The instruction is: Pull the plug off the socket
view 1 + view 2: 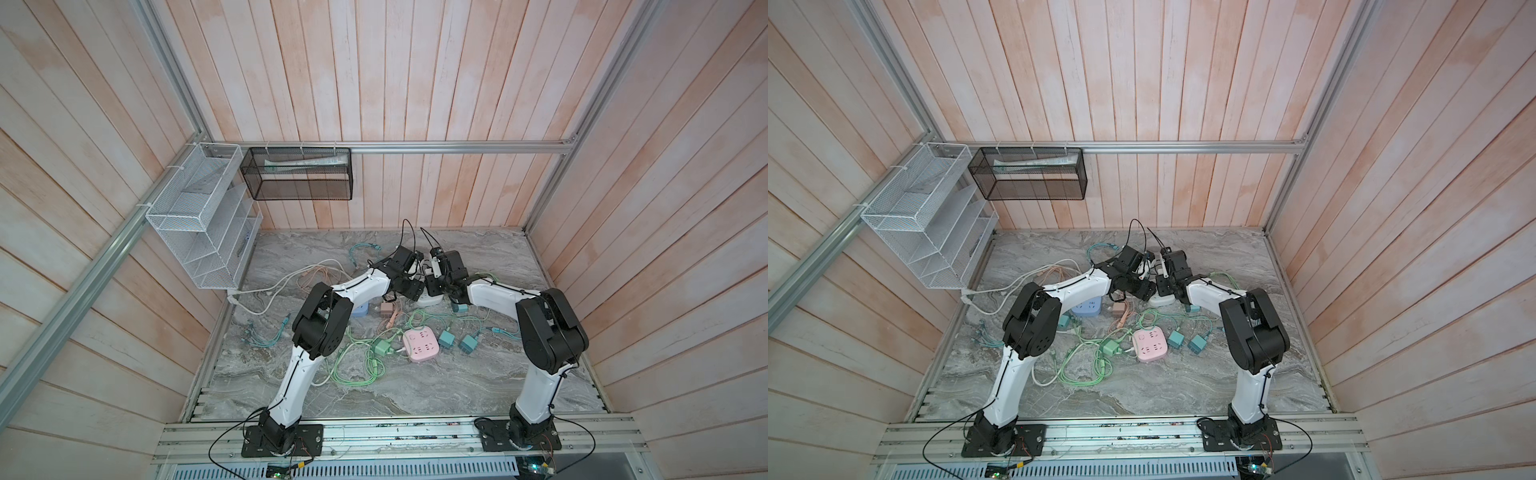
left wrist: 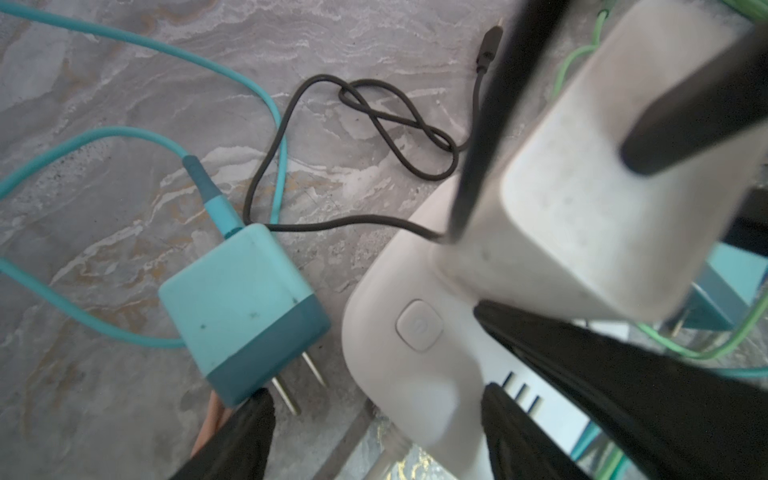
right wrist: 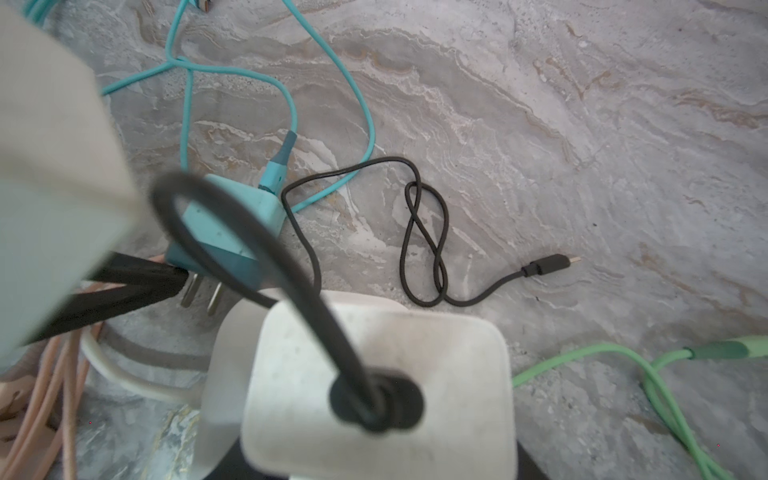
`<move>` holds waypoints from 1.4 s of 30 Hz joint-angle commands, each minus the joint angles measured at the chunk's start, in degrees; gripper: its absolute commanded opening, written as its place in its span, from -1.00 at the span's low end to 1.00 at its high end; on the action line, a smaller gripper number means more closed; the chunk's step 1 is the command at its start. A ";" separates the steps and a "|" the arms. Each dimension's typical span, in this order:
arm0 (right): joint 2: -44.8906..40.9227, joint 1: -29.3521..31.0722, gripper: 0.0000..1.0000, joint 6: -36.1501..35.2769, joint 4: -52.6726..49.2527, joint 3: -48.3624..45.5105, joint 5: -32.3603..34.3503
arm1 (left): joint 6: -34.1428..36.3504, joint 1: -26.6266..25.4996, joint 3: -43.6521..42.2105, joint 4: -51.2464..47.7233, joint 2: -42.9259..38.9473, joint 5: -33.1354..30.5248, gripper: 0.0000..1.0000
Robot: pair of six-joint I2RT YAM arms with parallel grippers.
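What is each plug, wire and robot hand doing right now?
White plug, in the white strip, no prongs showing.
Teal plug, loose on the table, prongs bare.
Black cable, one end in white plug.
Right gripper, shut on white plug.
Left gripper, open over white strip's end.

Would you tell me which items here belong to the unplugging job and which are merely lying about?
Job: white plug, its black cable, white power strip.
Lying about: teal adapter, pink socket cube, green cables, blue socket cube.
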 commanded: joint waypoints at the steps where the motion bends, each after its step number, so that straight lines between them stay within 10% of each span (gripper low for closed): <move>1: -3.68 -0.85 -1.00 1.34 4.73 2.33 -2.37 | 2.07 -0.85 -2.36 -8.96 5.43 -2.57 0.60; 42: -5.20 -11.27 -1.00 5.65 -1.88 -3.30 -9.50 | 2.47 -0.86 -4.11 -6.79 3.68 -2.58 0.60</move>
